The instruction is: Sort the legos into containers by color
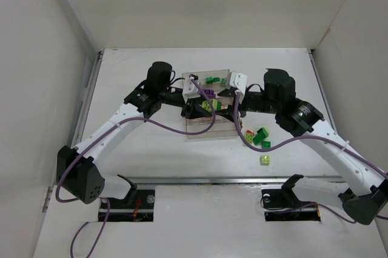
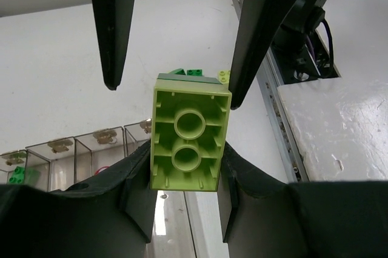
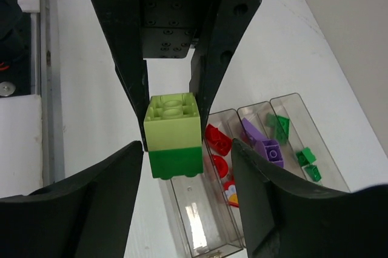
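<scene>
My left gripper [image 2: 186, 160] is shut on a lime lego [image 2: 185, 143] that has a dark green lego [image 3: 176, 162] stuck to its far end. The pair [image 1: 212, 105] hangs over the clear tray of containers [image 1: 206, 135]. My right gripper [image 3: 187, 149] faces it from the other side. Its fingers [image 2: 109, 34] stand on either side of the dark green lego, open, with a gap showing on at least one side. In the tray, red legos [image 3: 216, 140], purple legos [image 3: 267, 149] and green legos [image 3: 306, 162] lie in separate compartments. The compartment [image 3: 200, 215] below the held pair has nothing in it.
Loose legos lie on the table right of the tray: dark green ones [image 1: 261, 136], a red one [image 1: 249, 132] and a lime one [image 1: 265, 159]. White walls [image 1: 36, 88] enclose the table on three sides, and a metal rail [image 1: 200, 180] runs along its near edge.
</scene>
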